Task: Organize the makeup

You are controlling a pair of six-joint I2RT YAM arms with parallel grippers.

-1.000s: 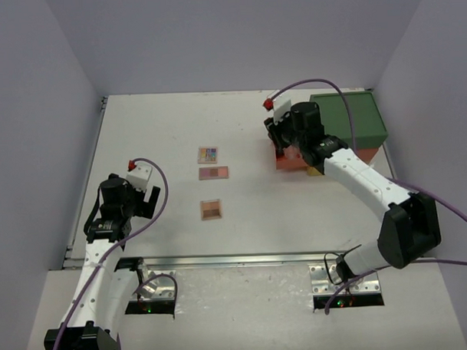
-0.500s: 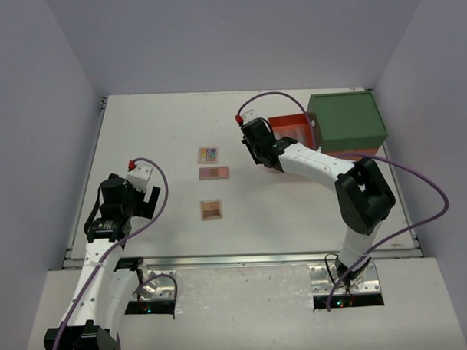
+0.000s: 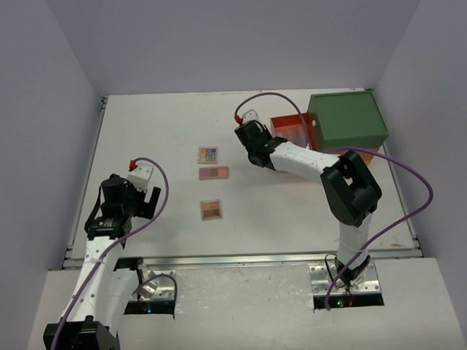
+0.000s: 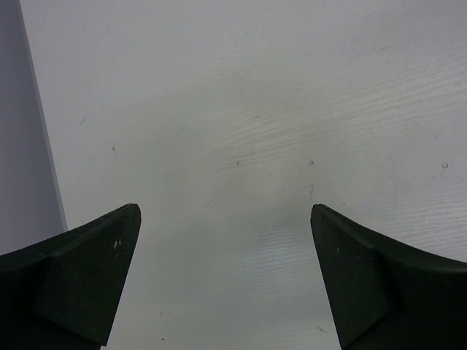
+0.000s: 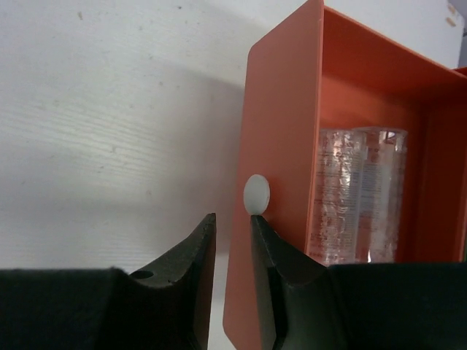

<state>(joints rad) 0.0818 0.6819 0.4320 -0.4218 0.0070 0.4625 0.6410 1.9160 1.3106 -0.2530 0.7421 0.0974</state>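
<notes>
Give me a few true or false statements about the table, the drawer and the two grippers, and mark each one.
1. The orange drawer is pulled out of the green-topped box. True.
2. The left gripper is holding a palette. False: it is open over bare table and holds nothing.
3. Three flat palettes lie on the table. True.
4. The open drawer is empty. False: clear jars are in it.
5. The right gripper has its fingertips close to the drawer's white knob. True.
</notes>
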